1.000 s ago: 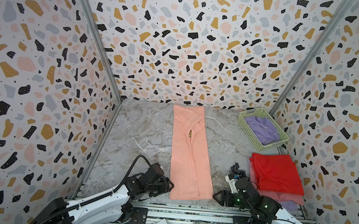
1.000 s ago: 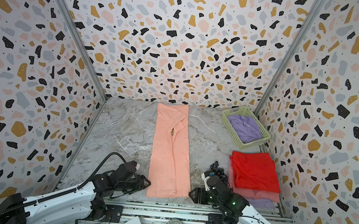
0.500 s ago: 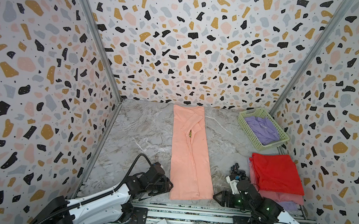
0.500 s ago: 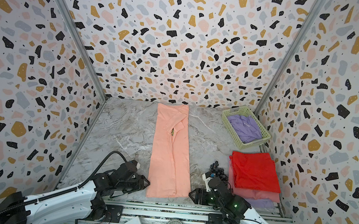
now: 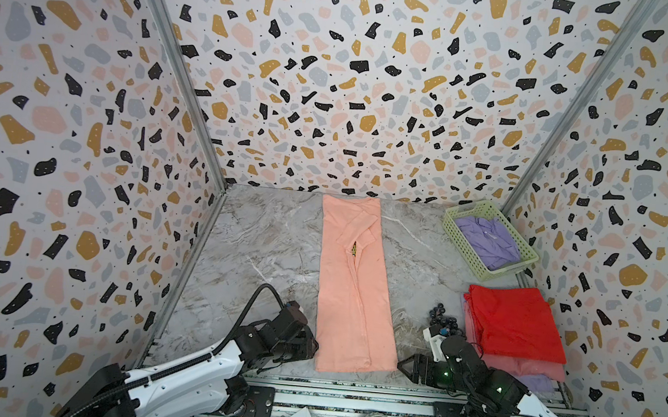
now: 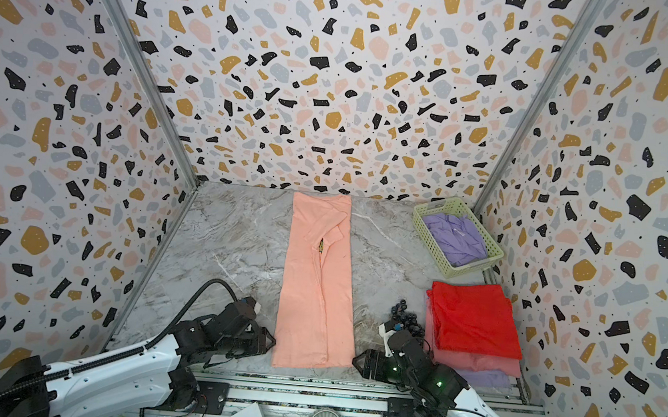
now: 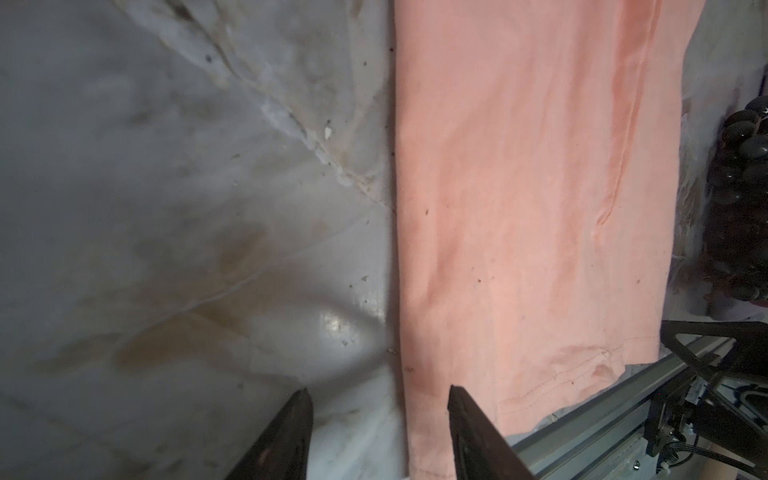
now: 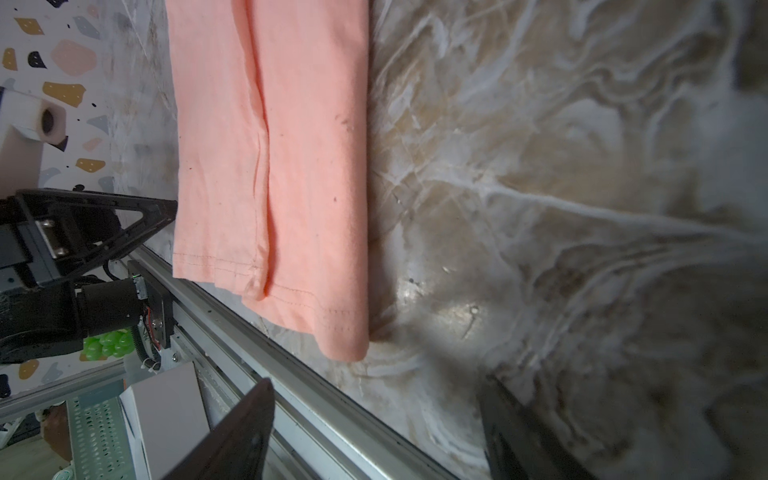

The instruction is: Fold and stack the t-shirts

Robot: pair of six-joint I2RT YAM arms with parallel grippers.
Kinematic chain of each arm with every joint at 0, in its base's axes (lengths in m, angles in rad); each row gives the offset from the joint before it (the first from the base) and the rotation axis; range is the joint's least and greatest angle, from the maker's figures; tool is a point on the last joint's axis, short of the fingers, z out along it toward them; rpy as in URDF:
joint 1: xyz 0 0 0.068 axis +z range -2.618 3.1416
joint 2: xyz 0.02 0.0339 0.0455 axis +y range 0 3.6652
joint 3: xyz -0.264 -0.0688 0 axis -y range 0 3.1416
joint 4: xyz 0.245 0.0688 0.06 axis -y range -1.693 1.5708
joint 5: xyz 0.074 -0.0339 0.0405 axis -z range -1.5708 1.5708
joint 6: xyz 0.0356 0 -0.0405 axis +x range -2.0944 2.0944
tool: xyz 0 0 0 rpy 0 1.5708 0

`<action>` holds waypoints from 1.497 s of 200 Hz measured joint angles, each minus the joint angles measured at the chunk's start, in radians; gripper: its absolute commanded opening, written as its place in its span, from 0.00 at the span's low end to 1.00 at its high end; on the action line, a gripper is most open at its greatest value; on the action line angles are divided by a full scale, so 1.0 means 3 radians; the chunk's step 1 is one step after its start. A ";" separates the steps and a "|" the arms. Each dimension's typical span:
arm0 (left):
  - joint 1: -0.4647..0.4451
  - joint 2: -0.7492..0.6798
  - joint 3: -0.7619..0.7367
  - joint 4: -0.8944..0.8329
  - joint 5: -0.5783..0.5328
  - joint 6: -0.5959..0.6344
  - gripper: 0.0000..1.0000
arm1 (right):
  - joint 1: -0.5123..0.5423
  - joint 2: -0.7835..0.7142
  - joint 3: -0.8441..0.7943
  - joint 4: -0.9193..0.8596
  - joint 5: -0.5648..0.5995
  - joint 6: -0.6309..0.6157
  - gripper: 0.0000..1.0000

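Here's the peach tee (image 5: 358, 287), flat on the marble table (image 5: 270, 245), folded into one long narrow strip running from the back wall (image 5: 352, 136) down to the front rail (image 8: 291, 370), with a small fold and a glimpse of print at its middle seam. The left gripper (image 7: 380, 392) sits low at the peach tee's near left corner, jaws spread and empty. In the left wrist view one finger (image 7: 286, 436) hangs over bare marble and the other over the cloth, so they straddle the tee's left edge; whether either touches, I can't tell. Over at the peach tee's near right corner is the right gripper (image 8: 378, 381), jaws parted wide with only marble and rail between them. The hem corner lies just ahead of the tips and clear of both. Right of the peach tee's far end, a basket (image 5: 454, 225) holds a crumpled lavender tee (image 5: 487, 243). Right of its near half, the red tee (image 5: 515, 321) lies folded atop a stack, a pink tee (image 5: 526, 366) under it and a second lavender tee (image 5: 533, 381) peeking out at the bottom. Grapes (image 5: 441, 318) sit between the peach tee and that stack, just beside the stack.
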 measured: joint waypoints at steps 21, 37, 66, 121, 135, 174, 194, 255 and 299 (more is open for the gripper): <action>0.0000 -0.0079 -0.0067 0.0045 0.0109 -0.0025 0.53 | 0.0000 0.0079 0.0014 0.0045 -0.0008 0.0024 0.77; -0.0023 -0.0136 -0.0118 0.0102 0.0229 -0.0071 0.54 | 0.0000 0.0142 0.0017 0.0106 -0.0017 0.0038 0.77; -0.0083 -0.0187 -0.0173 0.0158 0.0504 -0.0179 0.55 | 0.0000 0.0257 0.0018 0.0230 -0.0038 0.0043 0.76; -0.0126 0.0005 -0.0117 0.0155 0.0835 -0.0168 0.55 | 0.0000 0.0641 0.0019 0.0614 -0.0207 0.0038 0.67; -0.0130 0.0051 -0.0111 0.0202 0.0890 -0.0164 0.51 | 0.0000 0.0712 0.0019 0.0666 -0.0244 0.0037 0.60; -0.0140 0.0085 -0.0136 0.0247 0.0965 -0.0209 0.25 | 0.0000 0.0819 -0.0057 0.0828 -0.0301 0.0043 0.38; -0.0144 0.0084 -0.0136 0.0252 0.0961 -0.0211 0.18 | 0.0000 0.0955 -0.0060 0.0946 -0.0317 0.0015 0.30; -0.0144 0.0083 -0.0060 0.0264 0.0889 -0.0148 0.00 | 0.0000 0.1265 0.0008 0.1155 -0.0308 -0.0142 0.02; -0.0144 -0.0064 0.0085 0.0254 0.0821 -0.0137 0.00 | 0.0000 0.1242 0.0207 0.1146 -0.0263 -0.0219 0.00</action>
